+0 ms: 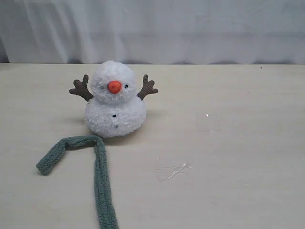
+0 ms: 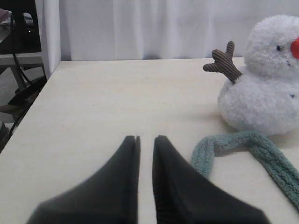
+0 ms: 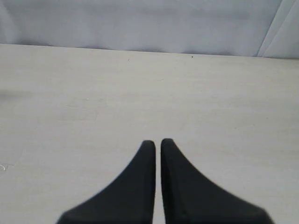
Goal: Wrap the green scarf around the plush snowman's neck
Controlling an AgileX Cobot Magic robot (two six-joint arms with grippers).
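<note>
A: While the green scarf [image 1: 101, 181] lies bent just before the plush snowman [image 1: 116, 102], we judge wrapping unstarted.
B: Left gripper [image 2: 146, 138] and right gripper [image 3: 158, 142]: jaws narrow, empty. Next we must open one over a scarf end.

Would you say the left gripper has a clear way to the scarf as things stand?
Probably yes: the scarf lies flat on the table close beside the left gripper, nothing between them, and the snowman sits behind it. The closed jaws would need opening first.
</note>
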